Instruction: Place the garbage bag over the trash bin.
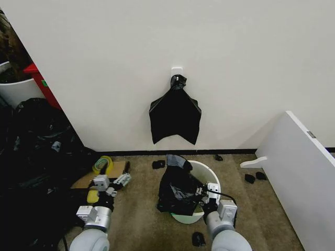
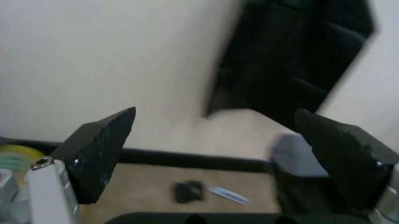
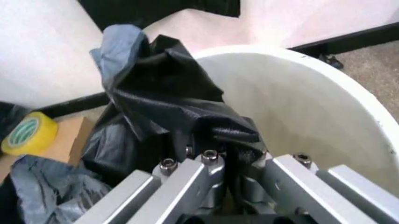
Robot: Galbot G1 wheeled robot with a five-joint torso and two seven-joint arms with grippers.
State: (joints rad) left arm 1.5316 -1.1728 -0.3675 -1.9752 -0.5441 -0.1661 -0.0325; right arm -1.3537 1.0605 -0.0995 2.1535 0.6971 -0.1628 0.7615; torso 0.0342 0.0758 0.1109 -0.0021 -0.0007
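Observation:
The trash bin (image 1: 209,175) is a round cream-white bucket standing on the carpet before me; its rim (image 3: 324,70) curves across the right wrist view. The garbage bag (image 1: 177,187), crinkly glossy black, hangs bunched over the bin's left rim and down its outer side. My right gripper (image 1: 201,191) is at the bin's near rim, shut on a fold of the garbage bag (image 3: 168,98), with the metal fingers (image 3: 206,163) pinching the plastic. Off to the left, my left gripper (image 1: 119,182) hovers over the carpet, its black fingertips (image 2: 100,149) spread wide and open.
A flat black bundle (image 1: 175,117) hangs from a wall hook. A heap of black bags (image 1: 31,157) fills the left side. Yellow tape (image 1: 102,164) and cardboard (image 1: 84,182) lie near the left gripper. A white board (image 1: 298,172) leans at right. Small black bits (image 1: 198,239) dot the carpet.

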